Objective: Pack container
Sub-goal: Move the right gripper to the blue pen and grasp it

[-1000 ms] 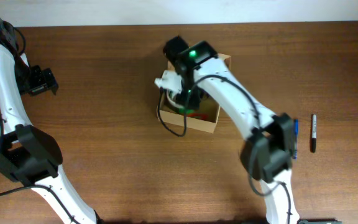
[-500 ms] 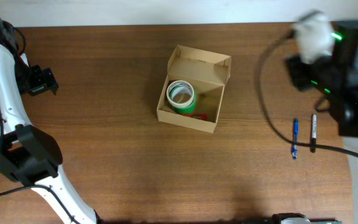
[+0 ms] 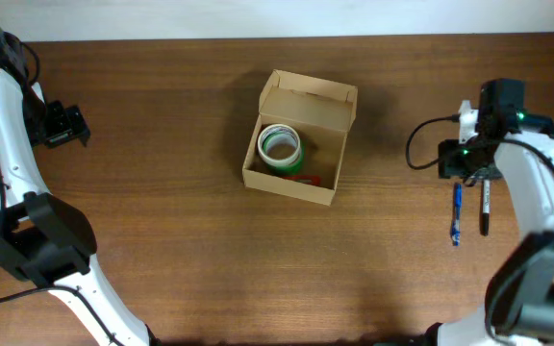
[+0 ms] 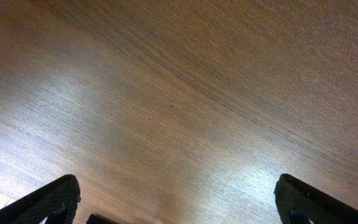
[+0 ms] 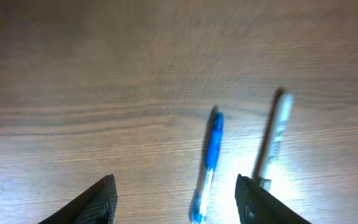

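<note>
The right end effector (image 5: pixel 174 193) is held partly open and empty, with a pen (image 5: pixel 209 163) and a marker (image 5: pixel 273 134) just ahead of it. The left end effector (image 4: pixel 176 186) is spread wide and empty. The box (image 3: pixel 287 185) is seen between them, well apart from both.

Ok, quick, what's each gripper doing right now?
Left gripper: open, empty.
Right gripper: open, empty, above the blue pen.

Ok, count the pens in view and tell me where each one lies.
2. The blue pen lies on the table, right of the container; the dark pen lies beside it, farther right. Others could be hidden in the container.
</note>
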Motion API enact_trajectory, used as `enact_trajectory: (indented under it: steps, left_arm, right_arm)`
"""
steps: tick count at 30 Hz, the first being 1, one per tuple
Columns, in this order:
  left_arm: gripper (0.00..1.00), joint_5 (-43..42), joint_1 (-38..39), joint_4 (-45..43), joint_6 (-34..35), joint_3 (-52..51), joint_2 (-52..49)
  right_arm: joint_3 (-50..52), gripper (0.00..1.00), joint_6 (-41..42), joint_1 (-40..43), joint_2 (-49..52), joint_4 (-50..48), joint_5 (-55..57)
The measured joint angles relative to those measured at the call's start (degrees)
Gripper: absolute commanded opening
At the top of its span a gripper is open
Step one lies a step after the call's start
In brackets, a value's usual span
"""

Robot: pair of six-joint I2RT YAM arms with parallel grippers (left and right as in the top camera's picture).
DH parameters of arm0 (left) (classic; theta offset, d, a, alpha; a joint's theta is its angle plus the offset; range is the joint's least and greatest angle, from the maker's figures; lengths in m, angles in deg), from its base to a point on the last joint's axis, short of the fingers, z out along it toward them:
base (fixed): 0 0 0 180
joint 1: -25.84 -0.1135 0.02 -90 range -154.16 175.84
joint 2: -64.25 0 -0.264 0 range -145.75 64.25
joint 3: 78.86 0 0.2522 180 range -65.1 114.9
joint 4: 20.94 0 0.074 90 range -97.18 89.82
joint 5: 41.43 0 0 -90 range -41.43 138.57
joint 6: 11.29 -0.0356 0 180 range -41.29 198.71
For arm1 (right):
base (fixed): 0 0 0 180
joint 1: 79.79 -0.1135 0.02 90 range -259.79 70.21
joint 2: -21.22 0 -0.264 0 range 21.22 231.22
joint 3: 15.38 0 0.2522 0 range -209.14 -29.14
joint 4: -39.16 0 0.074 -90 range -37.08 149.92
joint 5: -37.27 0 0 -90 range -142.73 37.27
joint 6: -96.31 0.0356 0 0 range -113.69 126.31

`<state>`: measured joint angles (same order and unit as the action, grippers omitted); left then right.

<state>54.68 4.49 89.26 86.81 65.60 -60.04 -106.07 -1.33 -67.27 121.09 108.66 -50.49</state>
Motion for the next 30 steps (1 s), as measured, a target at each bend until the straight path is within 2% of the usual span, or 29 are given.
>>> enact_trajectory:
  steps: [6, 16, 30]
  left_arm:
    - [1.0, 0.02, 0.0, 0.0, 0.0, 0.0, 0.0]
    - [1.0, 0.02, 0.0, 0.0, 0.0, 0.0, 0.0]
    - [1.0, 0.02, 0.0, 0.0, 0.0, 0.0, 0.0]
  right_arm:
    - [0.02, 0.62, 0.24, 2.4, 6.19, 1.88, -0.26]
    - [0.09, 0.62, -1.29, 11.23, 6.8, 4.26, -2.97]
    - [3.39, 0.57, -3.52, 11.02, 6.8, 3.1, -4.55]
